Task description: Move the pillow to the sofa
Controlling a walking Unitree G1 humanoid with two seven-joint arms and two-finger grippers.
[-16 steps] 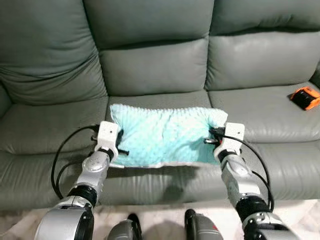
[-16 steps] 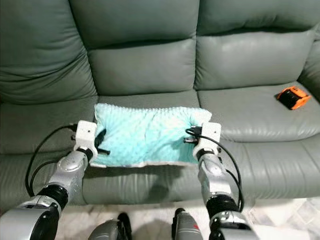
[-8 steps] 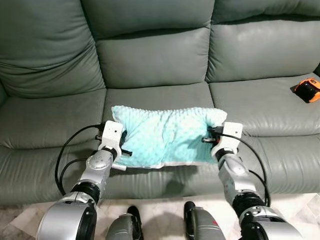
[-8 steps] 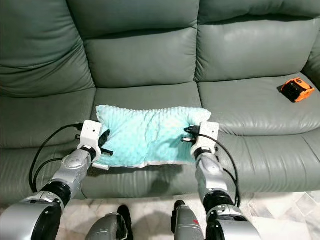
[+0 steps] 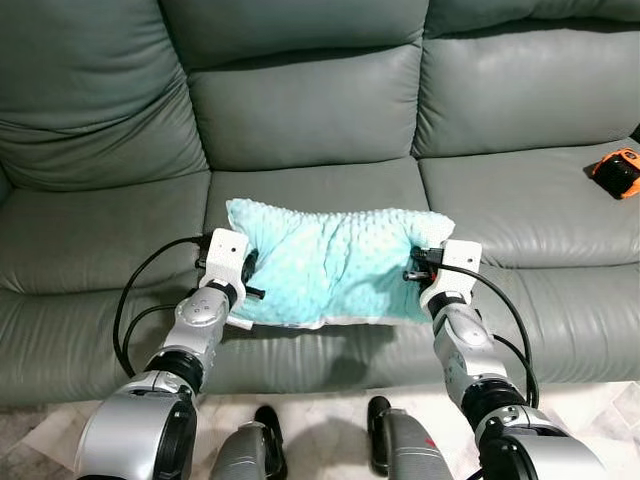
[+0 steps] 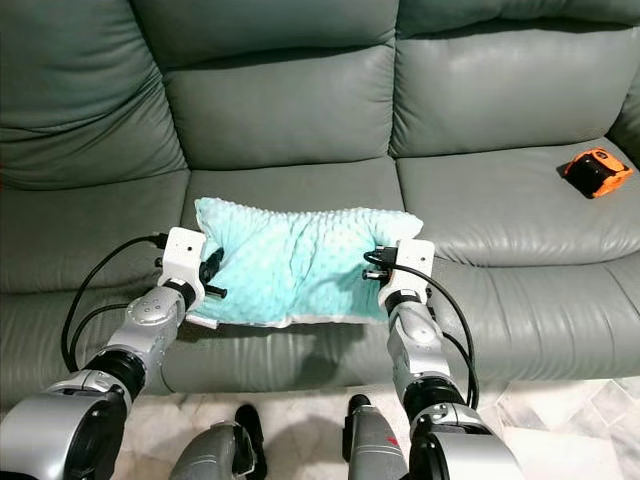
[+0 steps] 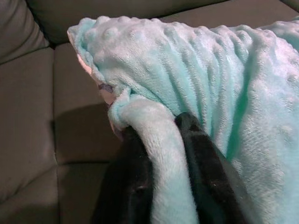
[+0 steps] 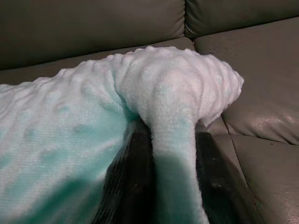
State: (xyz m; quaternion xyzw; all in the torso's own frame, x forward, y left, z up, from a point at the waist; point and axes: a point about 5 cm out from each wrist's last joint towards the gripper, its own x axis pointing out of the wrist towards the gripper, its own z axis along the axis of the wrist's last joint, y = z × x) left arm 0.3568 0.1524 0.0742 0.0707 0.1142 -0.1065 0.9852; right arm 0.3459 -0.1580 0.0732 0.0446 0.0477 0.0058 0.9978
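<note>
A mint-green dotted pillow (image 5: 335,262) hangs between my two arms over the front of the middle seat of the grey-green leather sofa (image 5: 300,120). My left gripper (image 5: 247,278) is shut on the pillow's left edge; in the left wrist view the black fingers (image 7: 205,172) pinch a fold of the fabric. My right gripper (image 5: 415,268) is shut on the right edge, its fingers (image 8: 138,172) clamped on either side of the plush corner. The pillow (image 6: 300,262) casts a shadow on the seat front below it.
An orange and black object (image 5: 616,170) lies on the sofa's right seat cushion. The left seat cushion (image 5: 90,235) is bare. Pale marble floor (image 5: 330,430) shows at the bottom, along with my feet (image 5: 385,455).
The camera has drawn slightly closer and shifted. Both grippers stay clamped on the pillow, which sits a little further forward over the middle seat.
</note>
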